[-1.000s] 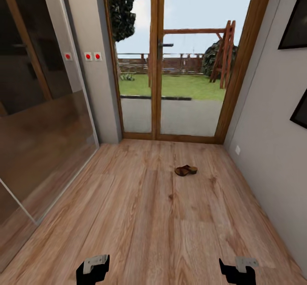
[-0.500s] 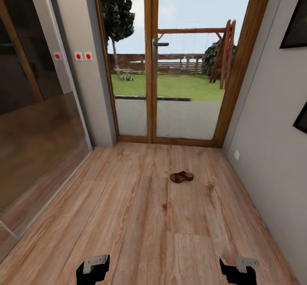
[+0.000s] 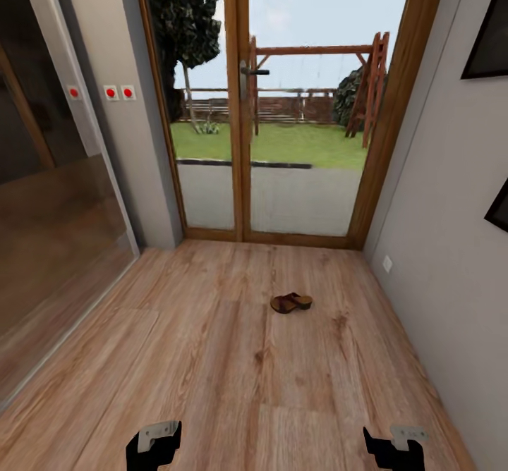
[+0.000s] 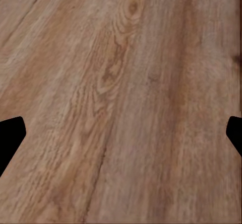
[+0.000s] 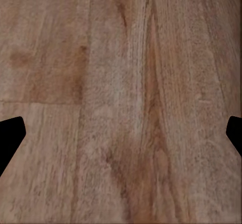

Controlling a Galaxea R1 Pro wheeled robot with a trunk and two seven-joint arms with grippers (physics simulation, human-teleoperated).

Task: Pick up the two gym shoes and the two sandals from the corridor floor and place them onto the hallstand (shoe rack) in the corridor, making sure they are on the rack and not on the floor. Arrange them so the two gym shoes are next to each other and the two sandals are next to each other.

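Glass panel (image 3: pixel 49 245): far left in head view, tall, reflective; brown wood tone mirrored in lower half.
Switches (image 3: pixel 118 93): red-dot squares on grey wall strip just R of the glass, one more further L.
L gripper (image 3: pixel 153 444): head view bottom edge, L of centre; black body w/ pale grey plate on top. L wrist view: black fingertips (image 4: pixel 11 139) at opposite picture edges, spread wide, bare planks between; holds nothing.
Corridor floor (image 3: pixel 212 358): light brown wood-plank, grain + knots visible; runs from the robot up to the door sill.
Glass door (image 3: pixel 240 104): wood-framed, double, at corridor end; dark handle on centre stile. Lawn, tree, fence, wooden swing frame seen through it.
Sandal (image 3: pixel 291 302): one dark brown sandal, flat on floor, roughly mid-corridor, slightly R of centre, lying crosswise. Well ahead of both grippers, well apart from them; short of the door, clear of both walls. Weave detail too small to tell.
R gripper (image 3: pixel 393 447): head view bottom edge, R side; same black body + grey plate. R wrist view: fingertips (image 5: pixel 11 138) at opposite edges, wide apart, planks w/ dark grain streak between; empty.
R wall (image 3: pixel 437 259): pale grey; small white outlet low near door; two dark frames higher up, cut by picture edge.
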